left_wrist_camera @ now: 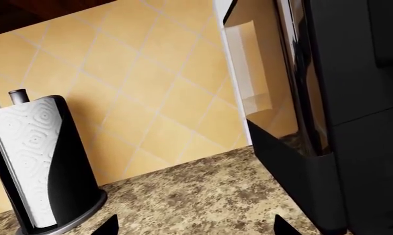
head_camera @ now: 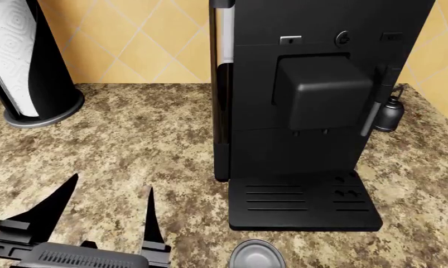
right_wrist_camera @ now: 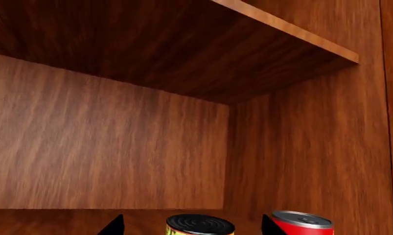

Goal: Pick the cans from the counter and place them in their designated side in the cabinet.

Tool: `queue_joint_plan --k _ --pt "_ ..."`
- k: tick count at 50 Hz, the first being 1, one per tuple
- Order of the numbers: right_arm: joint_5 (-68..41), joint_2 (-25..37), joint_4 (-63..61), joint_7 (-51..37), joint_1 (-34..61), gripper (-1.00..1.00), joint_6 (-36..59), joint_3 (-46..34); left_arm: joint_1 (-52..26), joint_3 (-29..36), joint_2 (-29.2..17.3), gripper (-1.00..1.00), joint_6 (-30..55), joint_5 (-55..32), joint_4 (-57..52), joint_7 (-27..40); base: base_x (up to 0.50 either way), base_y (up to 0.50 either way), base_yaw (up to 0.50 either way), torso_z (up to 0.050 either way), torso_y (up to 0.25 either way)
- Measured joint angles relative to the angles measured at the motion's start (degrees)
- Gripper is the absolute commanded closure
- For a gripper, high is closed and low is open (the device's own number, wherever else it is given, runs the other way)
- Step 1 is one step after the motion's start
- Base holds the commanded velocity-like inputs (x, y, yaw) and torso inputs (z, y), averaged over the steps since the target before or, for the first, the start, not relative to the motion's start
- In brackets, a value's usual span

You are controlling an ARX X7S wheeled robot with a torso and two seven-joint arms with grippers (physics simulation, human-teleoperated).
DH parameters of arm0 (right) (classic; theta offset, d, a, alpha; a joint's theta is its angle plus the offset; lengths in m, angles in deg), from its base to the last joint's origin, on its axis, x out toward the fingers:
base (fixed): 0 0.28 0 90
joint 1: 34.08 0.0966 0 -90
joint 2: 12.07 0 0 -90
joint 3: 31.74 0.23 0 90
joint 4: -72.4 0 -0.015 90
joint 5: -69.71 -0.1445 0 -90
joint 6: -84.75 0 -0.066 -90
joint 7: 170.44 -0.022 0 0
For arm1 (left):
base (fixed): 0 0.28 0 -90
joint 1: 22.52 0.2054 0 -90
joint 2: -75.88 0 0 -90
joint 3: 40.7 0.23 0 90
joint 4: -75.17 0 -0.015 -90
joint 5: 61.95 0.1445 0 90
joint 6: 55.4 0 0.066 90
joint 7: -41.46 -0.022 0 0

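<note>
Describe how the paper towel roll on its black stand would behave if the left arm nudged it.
The white patterned paper towel roll stands tall on a black upright holder with a round base, so a high push would probably tip it. A low push likely slides it across the speckled granite counter. The paper itself looks soft and would dent.

No legible text, brand, number or sign in any view.

- Coffee machine (head_camera: 313, 100): three small marks on the upper front panel, a pale rectangular one at about 11 o'clock from the brew head, a round cup-like symbol at about 12 o'clock and a small rectangular one at about 1 o'clock; none resolves into characters.
- Yellow-labelled can (right_wrist_camera: 199, 226) in the cabinet (right_wrist_camera: 104, 142): only the top rim and a sliver of label show; no lettering readable.
- Red can (right_wrist_camera: 301, 223), at 3 o'clock of the first: plain red side visible, no print discernible.
- Paper towel roll (head_camera: 11, 53): embossed pattern only.
</note>
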Motion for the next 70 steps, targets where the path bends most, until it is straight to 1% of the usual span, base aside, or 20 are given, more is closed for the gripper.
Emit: queue_joint_plan --k 6,8,15,24,31,36,45,52,60,70 --pt "-1.40 0.44 -7.50 -0.21 -2.25 -1.00 6.10 2.35 -0.10 0.47 -0.13 -1.00 -0.19 0.39 -0.18 0.06 0.00 0.00 0.00 0.000 0.000" --pt "-3.80 0.96 -9.49 -1.75 -2.95 -1.00 7.76 3.30 -0.15 0.63 -0.13 -1.00 -0.23 0.49 -0.21 0.08 0.00 0.00 0.00 0.000 0.000" --pt "-23.10 5.21 -14.08 -15.90 -4.05 -1.00 11.49 6.12 -0.45 1.12 -0.06 -1.00 -0.24 0.60 -0.31 0.21 0.00 0.00 0.00 0.000 0.000" --pt "-47.30 10.99 -18.06 -34.07 -4.98 -1.00 13.50 8.65 -2.07 2.84 0.28 -1.00 -0.16 0.40 -0.62 0.99 0.00 0.00 0.00 0.000 0.000" --pt "-63.06 14.33 -20.38 -45.73 -6.09 -1.00 13.73 10.09 -4.91 6.19 0.67 -1.00 -0.83 0.30 -0.76 2.32 0.00 0.00 0.00 0.000 0.000" --pt "-71.87 16.35 -21.80 -52.03 -7.56 -1.00 13.18 11.07 -6.86 8.45 0.99 -1.00 -1.30 0.16 -0.80 3.23 0.00 0.00 0.00 0.000 0.000" --pt "-81.42 18.92 -23.59 -58.34 -10.23 -1.00 11.58 11.86 -8.21 10.11 1.51 -1.00 -1.49 -0.03 -0.70 4.02 0.00 0.00 0.00 0.000 0.000" --pt "-92.04 21.40 -25.44 -64.13 -14.39 -1.00 8.58 12.69 -8.11 10.26 1.57 -1.00 -1.64 0.08 -0.52 3.99 0.00 0.00 0.00 0.000 0.000" --pt "-103.64 24.56 -29.96 -68.32 -22.48 -1.00 3.87 15.51 -7.64 10.20 1.39 -1.00 -1.80 0.48 -0.51 3.93 0.00 0.00 0.00 0.000 0.000" --pt "-114.90 26.42 -36.31 -69.33 -34.18 -1.00 -1.72 20.96 -7.10 10.11 1.19 -1.00 -1.90 0.83 -0.53 4.00 0.00 0.00 0.00 0.000 0.000"
